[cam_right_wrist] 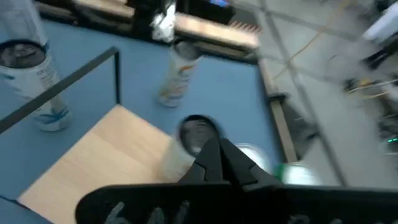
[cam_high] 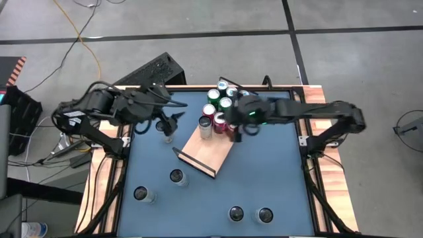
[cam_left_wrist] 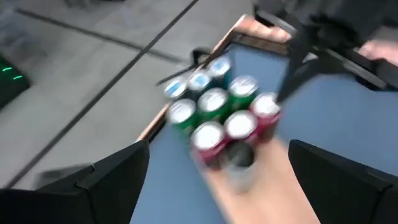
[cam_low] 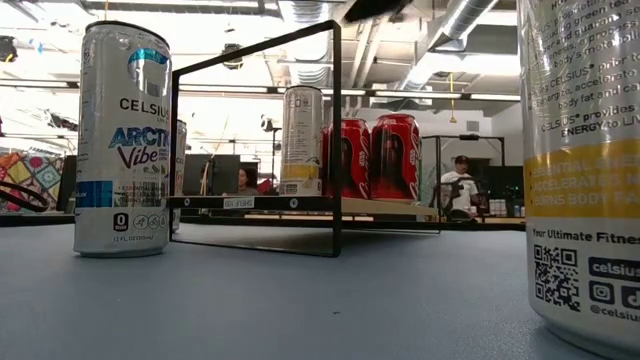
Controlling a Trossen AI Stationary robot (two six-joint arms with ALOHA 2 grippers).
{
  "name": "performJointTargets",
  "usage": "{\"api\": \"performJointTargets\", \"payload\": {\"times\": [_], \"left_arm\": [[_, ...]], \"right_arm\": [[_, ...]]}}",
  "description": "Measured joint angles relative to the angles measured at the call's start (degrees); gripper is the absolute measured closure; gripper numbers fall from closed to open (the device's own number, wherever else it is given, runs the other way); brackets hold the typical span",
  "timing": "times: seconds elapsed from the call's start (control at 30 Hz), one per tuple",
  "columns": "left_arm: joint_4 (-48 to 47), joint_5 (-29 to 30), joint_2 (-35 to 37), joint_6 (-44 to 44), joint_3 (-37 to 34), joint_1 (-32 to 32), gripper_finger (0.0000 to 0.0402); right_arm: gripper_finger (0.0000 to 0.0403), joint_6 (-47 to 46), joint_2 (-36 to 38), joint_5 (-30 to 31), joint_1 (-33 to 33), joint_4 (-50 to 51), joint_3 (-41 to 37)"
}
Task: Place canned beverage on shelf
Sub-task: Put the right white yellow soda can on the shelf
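Near the table's far edge, the closed right gripper (cam_high: 236,129) crowds the shelf's (cam_high: 210,152) red cans (cam_high: 221,121); toppling risk. Left gripper (cam_high: 170,123) open, empty.

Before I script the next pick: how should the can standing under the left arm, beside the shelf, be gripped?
Grip the white can across its round side wall at mid-height, descending from above with the open left gripper. It stands upright and apart from the shelf, so both flanks are free.
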State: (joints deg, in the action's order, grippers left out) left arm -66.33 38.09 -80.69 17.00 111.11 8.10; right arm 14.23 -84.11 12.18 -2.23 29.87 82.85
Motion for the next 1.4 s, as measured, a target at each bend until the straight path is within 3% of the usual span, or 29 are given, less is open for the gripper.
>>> {"api": "performJointTargets", "payload": {"times": [0.27,0.53,1.03,1.2,1.4], "left_arm": [[19.8,2.8,0.0,-0.6,-11.5,-2.4,0.0030],[32.4,-16.3,-0.1,5.9,-24.8,-7.9,0.0030],[38.7,-12.0,0.0,-1.3,-38.2,-9.2,0.0030],[37.7,-17.6,0.0,0.5,-39.3,-10.9,0.0030],[40.2,-17.0,0.0,-5.9,-39.3,-13.1,0.0030]], "right_arm": [[0.0403,2.1,15.9,7.9,-1.0,7.0,1.0],[0.0403,3.2,22.8,8.1,-4.3,13.3,1.0],[0.0403,2.8,22.6,7.5,-5.3,17.9,-0.4],[0.0403,3.2,22.7,7.5,-5.4,18.0,-0.7],[0.0403,3.9,22.6,7.5,-5.4,17.9,-0.6]]}}
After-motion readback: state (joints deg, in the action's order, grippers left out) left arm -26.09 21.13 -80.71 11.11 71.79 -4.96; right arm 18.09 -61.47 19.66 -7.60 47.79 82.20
